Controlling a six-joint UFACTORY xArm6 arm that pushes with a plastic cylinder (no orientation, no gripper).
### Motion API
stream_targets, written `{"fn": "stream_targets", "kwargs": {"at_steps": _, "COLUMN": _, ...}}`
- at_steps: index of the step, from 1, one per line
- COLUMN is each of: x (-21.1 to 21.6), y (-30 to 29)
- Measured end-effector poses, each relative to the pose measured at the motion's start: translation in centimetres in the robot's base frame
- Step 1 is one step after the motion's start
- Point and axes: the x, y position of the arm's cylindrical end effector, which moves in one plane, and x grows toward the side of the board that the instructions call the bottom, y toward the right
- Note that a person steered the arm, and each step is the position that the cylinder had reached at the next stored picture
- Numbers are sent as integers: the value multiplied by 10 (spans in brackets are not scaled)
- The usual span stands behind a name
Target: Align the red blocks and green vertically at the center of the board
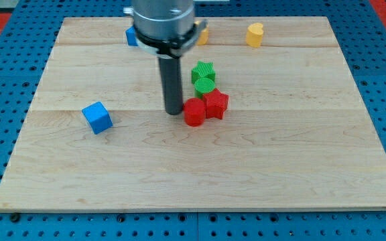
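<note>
My tip [173, 111] rests on the board just left of a red cylinder [194, 112], touching or almost touching it. A red star-shaped block [216, 104] sits against the cylinder's right side. A green cylinder [205, 86] lies right above the red blocks, and a green star-shaped block [204, 71] sits above it. These blocks form a tight cluster near the board's centre, slightly right of my rod.
A blue cube [97, 118] lies at the view's left. A yellow heart-shaped block stands at the top right. Another blue block [131, 36] and a yellow block [203, 35] at the top are partly hidden behind my arm. The wooden board [193, 174] lies on a blue pegboard.
</note>
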Motion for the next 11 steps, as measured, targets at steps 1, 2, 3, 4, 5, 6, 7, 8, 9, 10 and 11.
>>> {"fn": "stream_targets", "kwargs": {"at_steps": 1, "x": 28, "y": 17}}
{"fn": "stream_targets", "kwargs": {"at_steps": 2, "x": 69, "y": 77}}
{"fn": "stream_targets", "kwargs": {"at_steps": 3, "x": 58, "y": 121}}
{"fn": "stream_targets", "kwargs": {"at_steps": 4, "x": 20, "y": 151}}
{"fn": "stream_targets", "kwargs": {"at_steps": 5, "x": -5, "y": 131}}
{"fn": "stream_targets", "kwargs": {"at_steps": 6, "x": -8, "y": 127}}
{"fn": "stream_targets", "kwargs": {"at_steps": 7, "x": -19, "y": 118}}
{"fn": "stream_targets", "kwargs": {"at_steps": 8, "x": -14, "y": 102}}
{"fn": "stream_targets", "kwargs": {"at_steps": 9, "x": -7, "y": 88}}
{"fn": "stream_targets", "kwargs": {"at_steps": 10, "x": 4, "y": 73}}
{"fn": "stream_targets", "kwargs": {"at_steps": 11, "x": 15, "y": 73}}
